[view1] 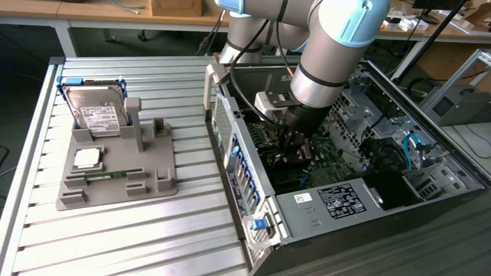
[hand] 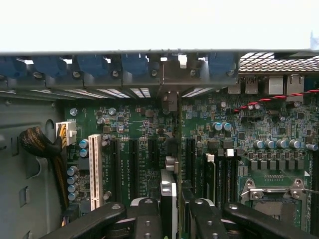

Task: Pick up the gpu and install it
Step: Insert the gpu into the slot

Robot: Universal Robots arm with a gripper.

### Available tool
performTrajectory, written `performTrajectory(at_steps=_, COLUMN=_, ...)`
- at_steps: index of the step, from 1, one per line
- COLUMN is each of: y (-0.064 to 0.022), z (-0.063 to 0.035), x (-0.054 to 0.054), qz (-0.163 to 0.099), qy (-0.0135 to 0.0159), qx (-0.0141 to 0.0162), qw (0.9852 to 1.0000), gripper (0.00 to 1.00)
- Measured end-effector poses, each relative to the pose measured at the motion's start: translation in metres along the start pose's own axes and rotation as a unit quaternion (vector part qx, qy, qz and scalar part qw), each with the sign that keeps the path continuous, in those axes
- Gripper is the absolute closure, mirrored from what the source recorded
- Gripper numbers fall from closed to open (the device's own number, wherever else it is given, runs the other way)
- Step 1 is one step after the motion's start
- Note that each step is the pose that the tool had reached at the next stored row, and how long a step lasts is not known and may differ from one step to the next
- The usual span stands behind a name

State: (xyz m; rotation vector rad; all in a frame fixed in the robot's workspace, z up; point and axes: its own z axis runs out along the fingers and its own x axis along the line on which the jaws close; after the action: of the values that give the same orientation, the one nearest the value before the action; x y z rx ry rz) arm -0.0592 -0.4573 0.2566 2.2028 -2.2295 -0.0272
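Observation:
My gripper (view1: pixel 295 146) is down inside the open computer case (view1: pixel 307 224), just above the green motherboard (hand: pixel 129 124). In the wrist view the gpu (hand: pixel 178 164) appears edge-on as a thin dark card between my fingers (hand: pixel 168 196), and my gripper (hand: pixel 178 199) is shut on it. The card stands upright over the row of black expansion slots (hand: pixel 133 164), its far end reaching toward the case's rear bracket openings (hand: pixel 169 74). Whether its edge touches a slot is hidden by the card itself.
A white slot (hand: pixel 94 169) and a cable bundle (hand: pixel 42 144) lie to one side, the CPU socket (hand: pixel 271 191) to the other. On the ribbed table a grey fixture (view1: pixel 157 178) holds a hard drive (view1: pixel 96 112), a chip (view1: pixel 87 158) and a memory stick (view1: pixel 115 174).

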Motion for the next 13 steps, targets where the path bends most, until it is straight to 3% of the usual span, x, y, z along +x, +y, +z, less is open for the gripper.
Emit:
performTrajectory(at_steps=8, y=0.0000, z=0.0005, x=-0.0001, qz=0.000, qy=-0.0006, qx=0.0002, qw=1.0000, gripper=0.72)
performTrajectory(at_steps=10, y=0.0000, z=0.0001, x=0.0000, qz=0.000, qy=-0.0001, qx=0.0001, qw=1.0000, gripper=0.66)
performTrajectory(at_steps=12, y=0.0000, z=0.0001, x=0.0000, qz=0.000, qy=-0.0001, qx=0.0000, qw=1.0000, gripper=0.54)
performTrajectory(at_steps=13, y=0.0000, z=0.0001, x=0.0000, qz=0.000, qy=-0.0001, qx=0.0001, qw=1.0000, gripper=0.54)
